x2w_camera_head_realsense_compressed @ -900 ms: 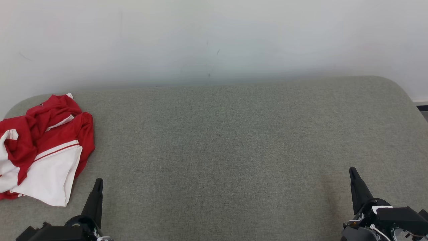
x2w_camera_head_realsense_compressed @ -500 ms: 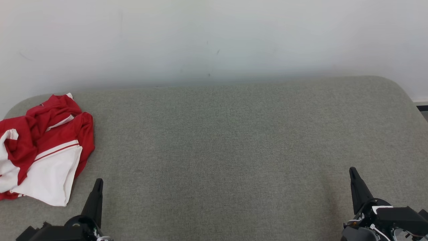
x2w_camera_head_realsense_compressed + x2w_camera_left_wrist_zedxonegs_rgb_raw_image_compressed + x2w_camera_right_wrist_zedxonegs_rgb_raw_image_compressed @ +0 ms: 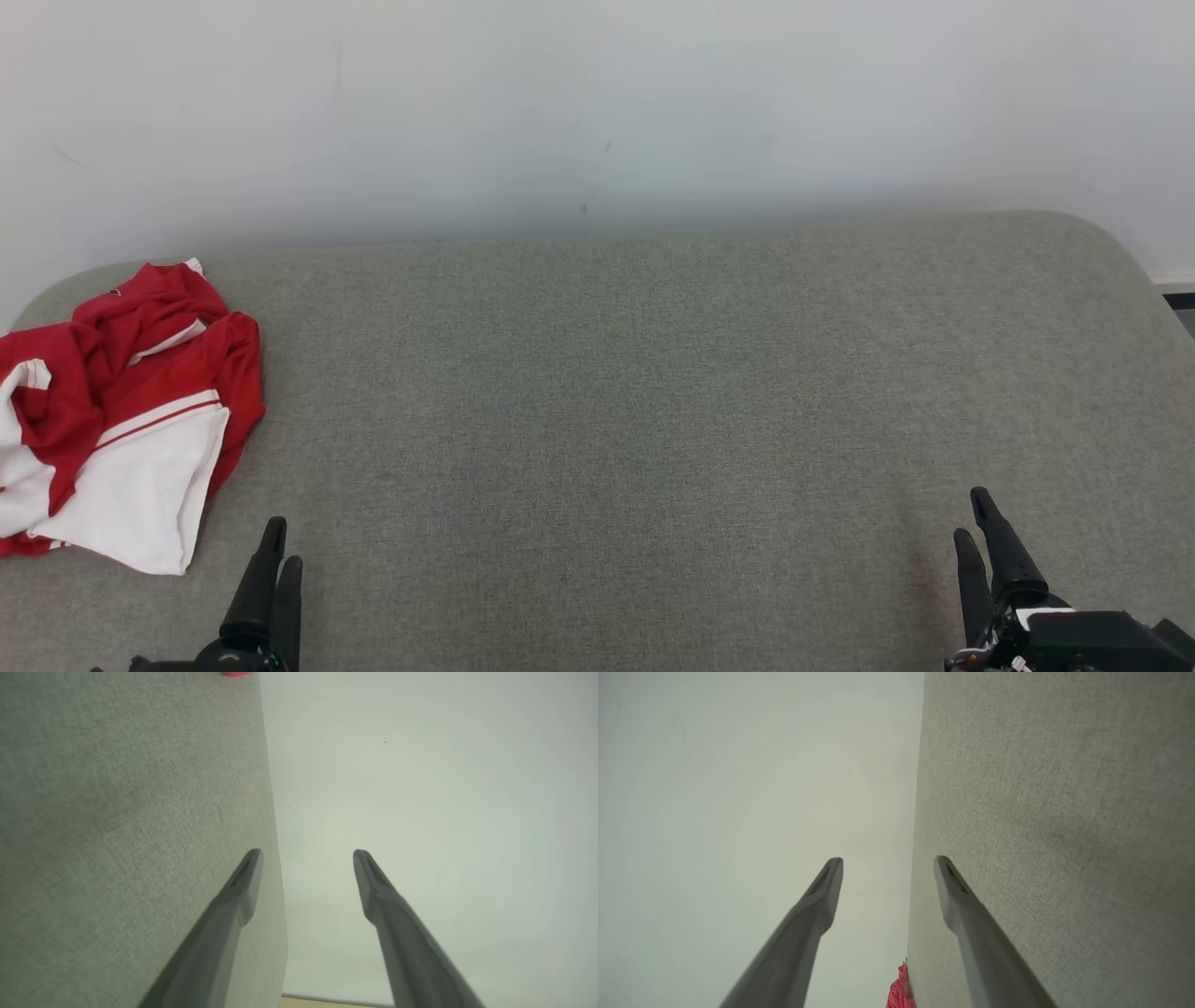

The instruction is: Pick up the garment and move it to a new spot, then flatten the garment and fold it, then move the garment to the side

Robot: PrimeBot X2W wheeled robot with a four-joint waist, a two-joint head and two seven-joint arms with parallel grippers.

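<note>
Near edge, left: left fingers (image 3: 271, 546) rise from the bottom of the head view, tips pointing away over the bench (image 3: 653, 401); in the left wrist view the same fingers (image 3: 238, 886) stand spread with a clear gap between the tips, nothing between them, nothing touched.

Near edge, right: right fingers (image 3: 988, 518) likewise point away from the robot; the right wrist view shows them (image 3: 957, 891) spread apart, gap empty, no contact with cloth or bench (image 3: 1055, 812).

Bench: grey woven covering, rounded far corners; faint shadow on the fabric just left of the right fingers.

Garment (image 3: 131, 411): red and white, crumpled in a loose heap at the left end of the bench, reaching from mid-depth back to the far left corner; red bunched at the far side and down the right edge, a white panel with thin red stripes towards the near side; its left part is cut off by the picture edge. Its nearest white corner lies just beyond and to the left of the left fingers, not touching them; well apart from the right fingers. A red sliver of it (image 3: 238, 674) shows at the top edge of the left wrist view, another (image 3: 901, 994) at the bottom edge of the right wrist view.

Far: pale wall (image 3: 597, 112) directly behind the bench, a few small dark marks on it.
</note>
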